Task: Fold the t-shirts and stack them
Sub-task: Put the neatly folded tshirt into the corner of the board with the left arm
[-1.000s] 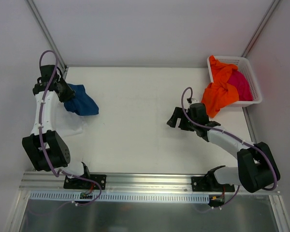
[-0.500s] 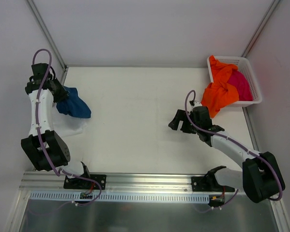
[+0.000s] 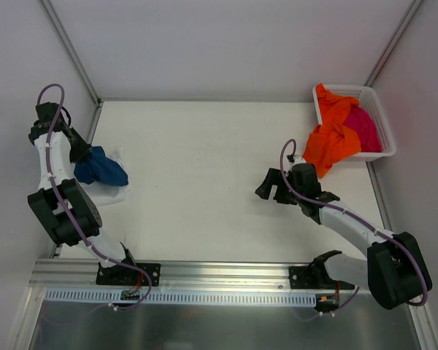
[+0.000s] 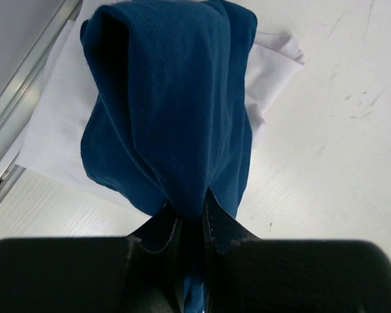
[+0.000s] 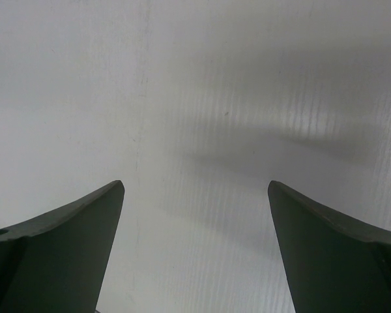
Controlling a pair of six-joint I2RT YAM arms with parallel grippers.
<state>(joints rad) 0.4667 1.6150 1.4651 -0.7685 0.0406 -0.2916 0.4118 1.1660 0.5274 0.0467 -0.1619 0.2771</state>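
My left gripper is shut on the bunched navy blue t-shirt at the table's far left edge. In the left wrist view the navy shirt hangs from my gripper over the folded white t-shirt, which also shows under it in the top view. My right gripper is open and empty over bare table, also in the right wrist view. The orange t-shirt spills over the basket's rim onto the table. The magenta t-shirt lies inside the basket.
The white lattice basket stands at the back right corner. A metal frame rail runs along the table's left edge beside my left arm. Bare white table lies between the arms.
My left gripper has carried the navy shirt left and nearer, over the white shirt at the table edge. My right gripper has shifted slightly nearer.
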